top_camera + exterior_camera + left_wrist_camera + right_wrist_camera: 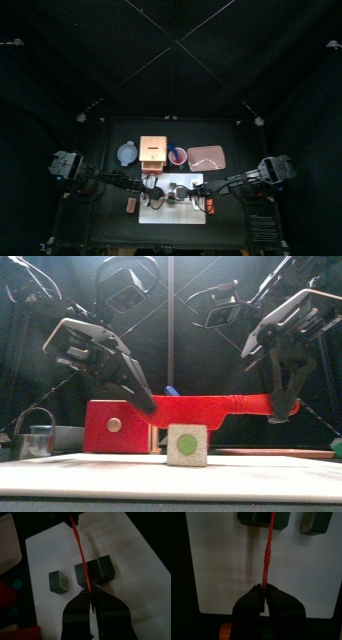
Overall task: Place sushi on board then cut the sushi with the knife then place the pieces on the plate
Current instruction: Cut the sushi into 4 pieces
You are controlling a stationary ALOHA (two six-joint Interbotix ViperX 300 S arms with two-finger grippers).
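A red toy knife hangs level above the white cutting board, held at both ends. My left gripper is shut on one end and my right gripper on the other. In the left wrist view the knife shows edge-on as a thin red line running from my left gripper across the dark green sushi roll. One cut piece lies apart beside the roll. The right wrist view has the knife reaching from my right gripper to the roll. A sushi piece stands near the board's middle.
Behind the board stand the blue-grey bowl, the wooden box with its red drawer front, the red cup and the pink tray. A metal cutter sits at the left. A small orange toy lies beside the board.
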